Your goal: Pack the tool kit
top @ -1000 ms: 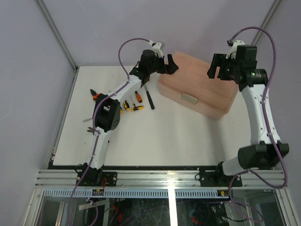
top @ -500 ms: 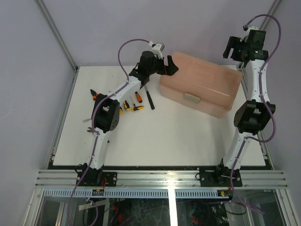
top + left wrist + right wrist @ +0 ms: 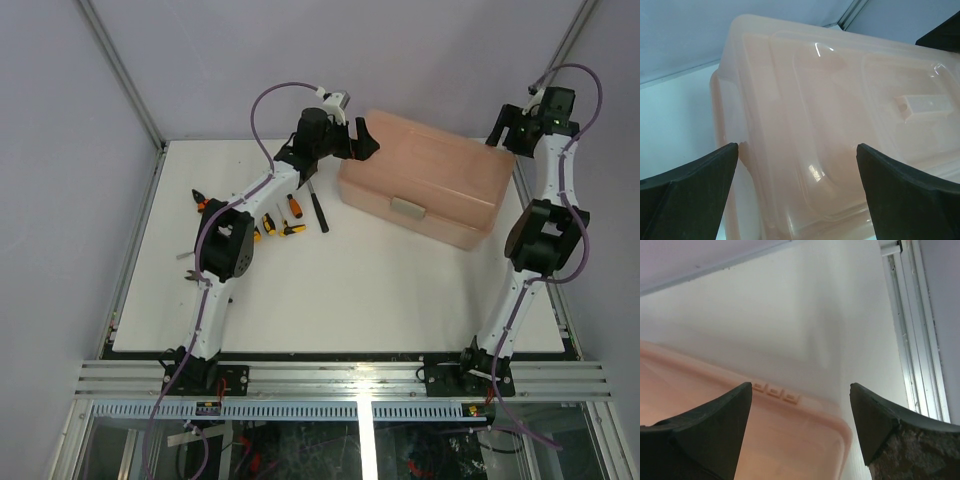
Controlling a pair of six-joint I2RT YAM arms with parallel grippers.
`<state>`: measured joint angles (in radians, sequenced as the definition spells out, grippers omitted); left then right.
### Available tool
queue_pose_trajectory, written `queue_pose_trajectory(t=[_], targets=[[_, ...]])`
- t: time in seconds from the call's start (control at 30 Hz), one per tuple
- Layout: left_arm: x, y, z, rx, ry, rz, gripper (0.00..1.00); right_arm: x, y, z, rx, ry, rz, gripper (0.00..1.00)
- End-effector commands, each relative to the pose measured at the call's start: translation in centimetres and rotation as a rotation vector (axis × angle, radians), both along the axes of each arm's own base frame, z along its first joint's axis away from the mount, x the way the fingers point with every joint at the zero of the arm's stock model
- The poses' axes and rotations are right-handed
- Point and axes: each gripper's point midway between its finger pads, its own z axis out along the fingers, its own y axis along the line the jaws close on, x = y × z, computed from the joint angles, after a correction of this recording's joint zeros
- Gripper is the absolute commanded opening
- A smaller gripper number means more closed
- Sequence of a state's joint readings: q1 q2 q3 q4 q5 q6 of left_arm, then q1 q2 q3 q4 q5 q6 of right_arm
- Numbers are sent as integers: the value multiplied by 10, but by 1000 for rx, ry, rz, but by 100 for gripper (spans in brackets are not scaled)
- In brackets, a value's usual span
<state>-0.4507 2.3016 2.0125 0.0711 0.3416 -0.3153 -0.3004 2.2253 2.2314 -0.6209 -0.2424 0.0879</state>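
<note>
A closed pink plastic tool case lies at the back right of the white table, with a grey latch on its near side. It fills the left wrist view and shows low in the right wrist view. My left gripper is open and empty just off the case's left end. My right gripper is open and empty over the case's far right corner. Loose tools lie left of the case: a black-handled tool, orange-handled screwdrivers and pliers.
The table's right edge with a metal rail runs beside the case's corner. The purple back wall stands close behind both grippers. A small metal tool lies near the left arm's elbow.
My right arm has swung from over the case's right end to the back right corner and now sits much lower. The left arm, case and tools have not moved.
</note>
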Motion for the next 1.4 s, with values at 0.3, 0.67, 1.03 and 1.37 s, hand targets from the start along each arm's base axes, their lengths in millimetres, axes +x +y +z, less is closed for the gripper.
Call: queue_pose_trajectory(t=[0.3, 0.67, 1.03, 1.37], targets=[[-9, 3, -88, 165, 187, -46, 100, -108, 56, 4, 128, 145, 243, 79], [-9, -1, -97, 167, 207, -45, 100, -214, 102, -9, 173, 207, 285, 77], [8, 41, 27, -32, 98, 114, 100, -211, 91, 116, 58, -145, 123, 80], [-49, 139, 92, -188, 173, 284, 100, -182, 180, 174, 86, -264, 309, 77]])
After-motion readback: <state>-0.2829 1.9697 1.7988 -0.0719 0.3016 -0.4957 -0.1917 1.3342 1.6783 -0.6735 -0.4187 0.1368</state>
